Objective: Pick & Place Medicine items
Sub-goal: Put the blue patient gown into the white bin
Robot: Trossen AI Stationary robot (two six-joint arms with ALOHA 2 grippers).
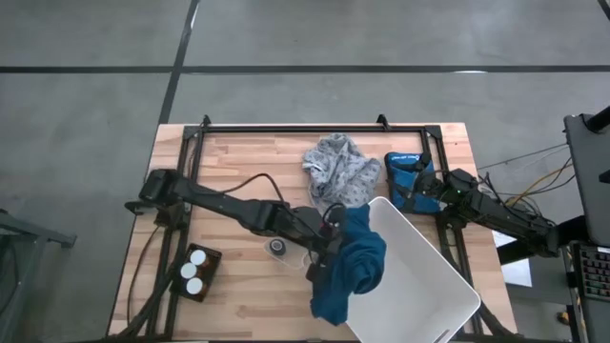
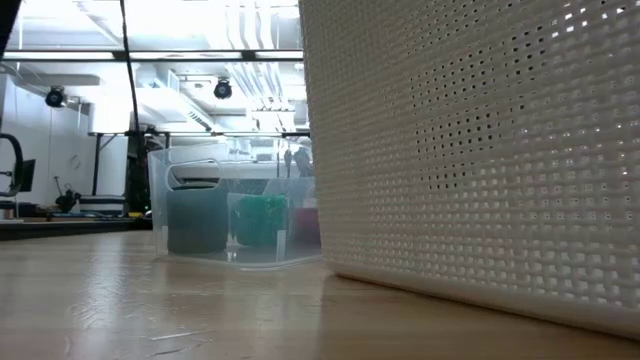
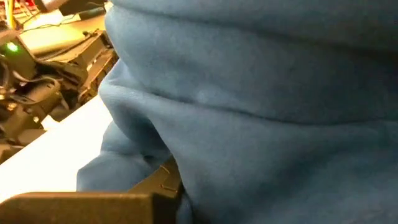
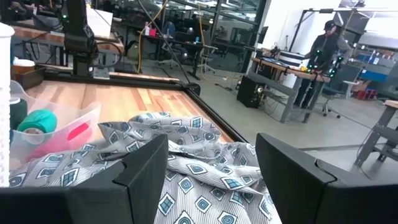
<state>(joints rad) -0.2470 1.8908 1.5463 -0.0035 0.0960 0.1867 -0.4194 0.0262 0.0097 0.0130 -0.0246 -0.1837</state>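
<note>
Where bin rim (image 1: 456, 265) runs, blue cloth (image 1: 350, 269) draped.

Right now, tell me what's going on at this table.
The left gripper is at the blue cloth, which hangs over the white basket's rim. The right gripper is open and hovers by the grey patterned cloth. The three pill bottles sit untouched in a dark tray near the left front edge.
</note>
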